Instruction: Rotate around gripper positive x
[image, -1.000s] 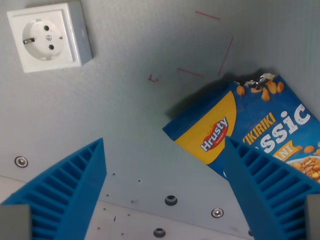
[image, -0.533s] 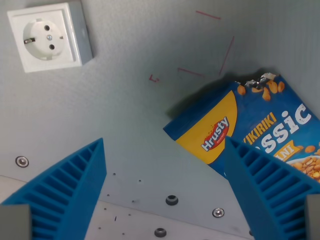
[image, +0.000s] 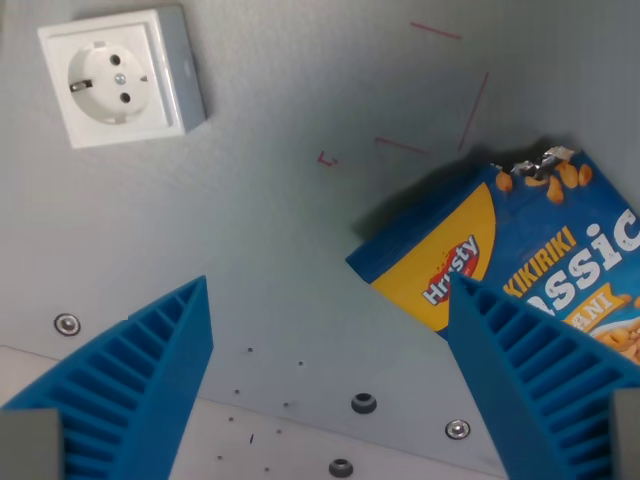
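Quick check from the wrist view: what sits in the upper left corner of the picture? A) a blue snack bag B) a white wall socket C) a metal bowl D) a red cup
B: the white socket sits upper left, while the blue snack bag lies at the wrist view's right.

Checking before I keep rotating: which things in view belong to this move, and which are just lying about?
Belongs to the job:
- the tool, open, holding nothing

Just lying about:
- white wall socket, upper left of the wrist view
- blue snack bag, on the right, partly behind one finger
- red marks on the grey table
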